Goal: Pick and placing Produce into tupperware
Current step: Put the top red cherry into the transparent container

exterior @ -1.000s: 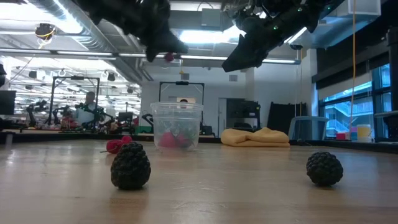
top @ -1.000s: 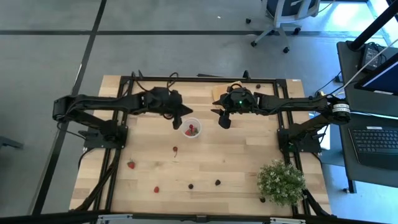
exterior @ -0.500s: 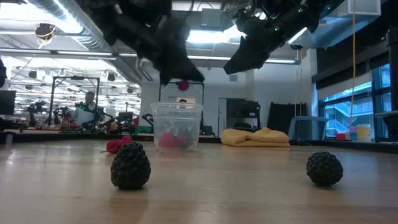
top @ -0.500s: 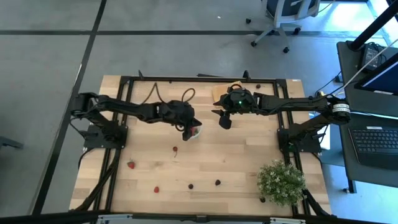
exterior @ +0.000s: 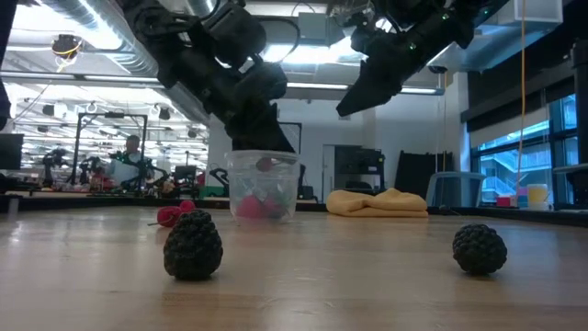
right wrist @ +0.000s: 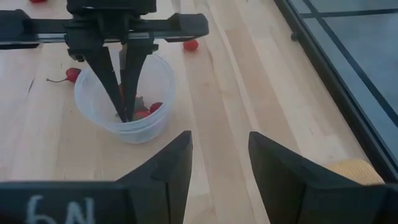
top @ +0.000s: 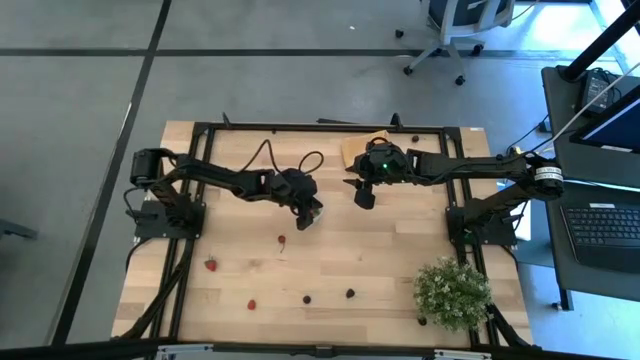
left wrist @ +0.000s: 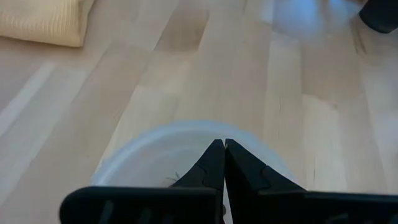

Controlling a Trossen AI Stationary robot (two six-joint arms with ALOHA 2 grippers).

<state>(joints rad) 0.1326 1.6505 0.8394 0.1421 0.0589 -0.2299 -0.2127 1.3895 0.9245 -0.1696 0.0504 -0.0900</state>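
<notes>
Looking at the drop-off step here, going by the left gripper [right wrist: 127, 117] angled down at the mouth of the little plastic cup [right wrist: 155, 81], which sits around the middle of the table [top: 400, 250], a bit toward the far edge. Seeing its jaws pinched together to a point in its own wrist view, tips at about the cup's rim, above the red pieces [right wrist: 146, 112] piled at the bottom. Can't tell whether a berry is caught between those tips or not; spotting a dark reddish bit up near the rim in the low view, but no way to say if it's held or loose. Got the right gripper [right wrist: 219, 146] just hanging in the air beside the cup with its jaws partly open and nothing in them, close to the yellow cloth [top: 355, 150]. Plenty left to do, judging by the strays out on the wood: a strawberry [top: 211, 264] off near the left side, a red piece [top: 251, 304], two dark berries [top: 307, 298] [top: 350, 293] toward the near edge, and one with a stem [top: 281, 240] just short of the cup. Next up, probably: open the left jaws to let go of anything inside, lift straight up so as not to tip the cup, then head for that closest stray.
</notes>
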